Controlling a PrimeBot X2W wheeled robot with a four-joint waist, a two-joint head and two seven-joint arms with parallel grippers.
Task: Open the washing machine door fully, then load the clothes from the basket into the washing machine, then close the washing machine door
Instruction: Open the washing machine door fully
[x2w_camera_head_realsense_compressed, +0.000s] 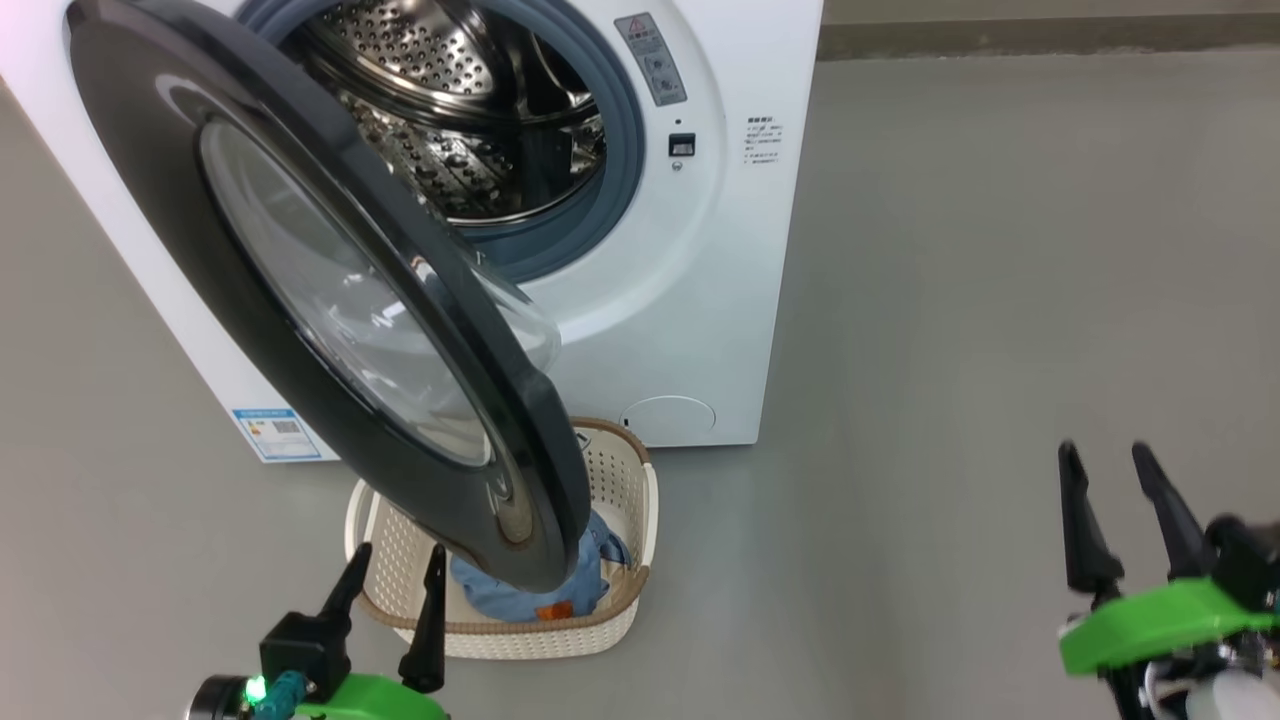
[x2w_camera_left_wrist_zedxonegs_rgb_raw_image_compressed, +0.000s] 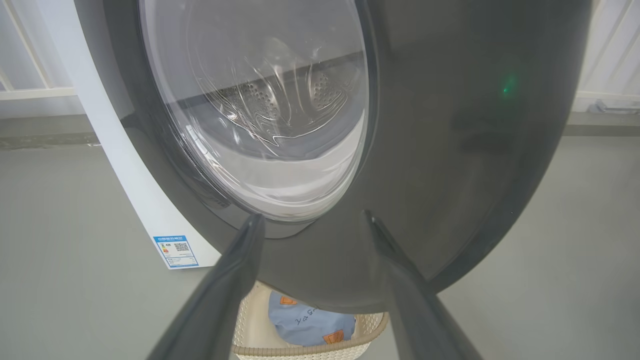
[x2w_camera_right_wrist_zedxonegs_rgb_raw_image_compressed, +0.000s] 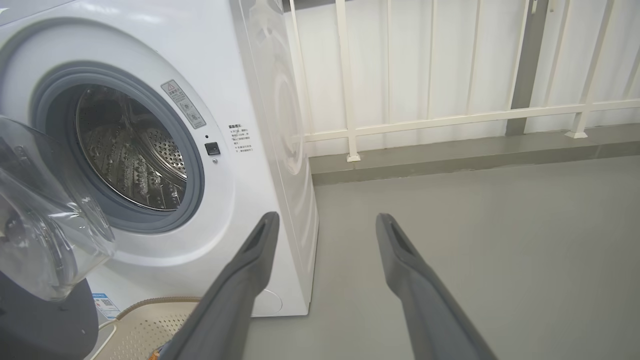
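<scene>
I worry the washing machine door (x2w_camera_head_realsense_compressed: 330, 300), only part open, hangs just ahead of my left gripper (x2w_camera_head_realsense_compressed: 400, 550) and over the basket (x2w_camera_head_realsense_compressed: 625, 480). Reaching past it for the clothes (x2w_camera_head_realsense_compressed: 520, 595) could jam my fingers against its rim. Left jaws are spread, empty, aimed at the door; my right gripper (x2w_camera_head_realsense_compressed: 1105, 450) is likewise open, well aside.

The washing machine (x2w_camera_head_realsense_compressed: 700, 250) is white, its door (x2w_camera_head_realsense_compressed: 150, 180) glossy black around clear glass. The cream basket (x2w_camera_head_realsense_compressed: 625, 480) has dotted holes and a brown rim; the clothes (x2w_camera_head_realsense_compressed: 510, 598) are light blue, orange-patched.
</scene>
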